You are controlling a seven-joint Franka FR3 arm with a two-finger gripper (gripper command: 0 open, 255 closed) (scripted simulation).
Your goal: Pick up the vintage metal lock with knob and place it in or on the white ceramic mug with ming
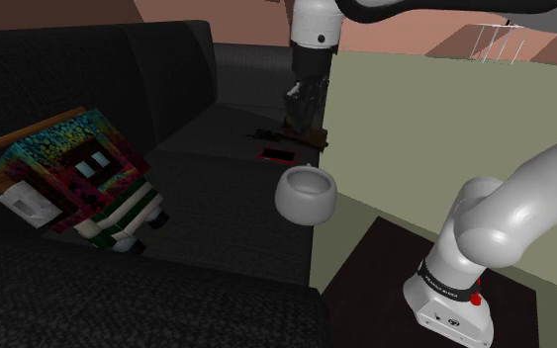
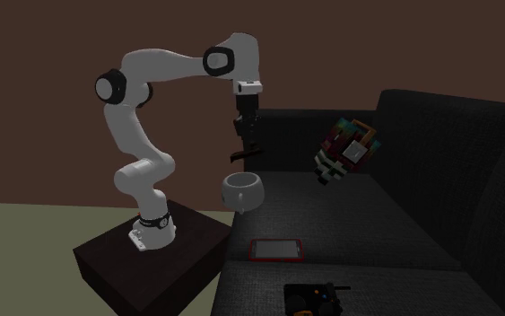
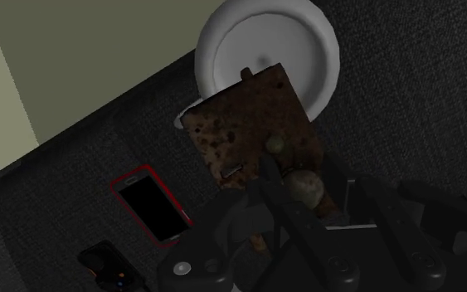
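One rusty lock (image 3: 248,124) in tool (image 3: 304,192), above mug (image 3: 260,37).

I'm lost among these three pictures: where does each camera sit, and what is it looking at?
Shoulder view: beside the stand, looking across the sofa; the arm reaches in.
Second exterior view: from the sofa's far end, facing the whole arm.
Wrist view: on the hand, looking down past the fingers and held lock.
All share the white mug.

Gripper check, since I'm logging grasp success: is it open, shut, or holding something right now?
Gripper: shut on the rusty brown lock, held over the white mug.
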